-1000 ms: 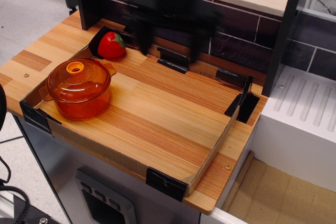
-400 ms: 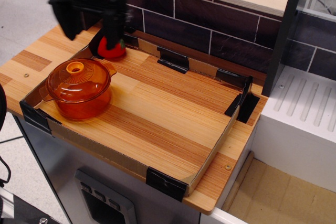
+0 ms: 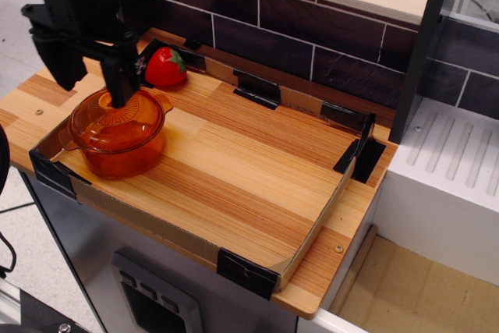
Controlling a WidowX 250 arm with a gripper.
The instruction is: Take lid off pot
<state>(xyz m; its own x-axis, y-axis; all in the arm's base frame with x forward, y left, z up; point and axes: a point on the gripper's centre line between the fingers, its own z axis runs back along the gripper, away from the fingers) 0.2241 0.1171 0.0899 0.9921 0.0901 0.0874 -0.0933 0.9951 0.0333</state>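
Hanging over the front-left part of the table, the tool stands with its two dark fingers spread wide and pointing down. One finger covers the middle of the lid, hiding the knob; the other finger hangs off to the left, beyond the lid's rim. The lid sits seated on the pot, level and closed, and the pot stands inside the low card border near the table's left corner. Nothing is pinched between the fingers. The relation that matters: the knob lies below the right-hand finger, not midway between the two, so the tool seems to need a short shift to the right before closing. Whether the finger touches the lid cannot be told. A strawberry lies just behind the pot, apart from it.
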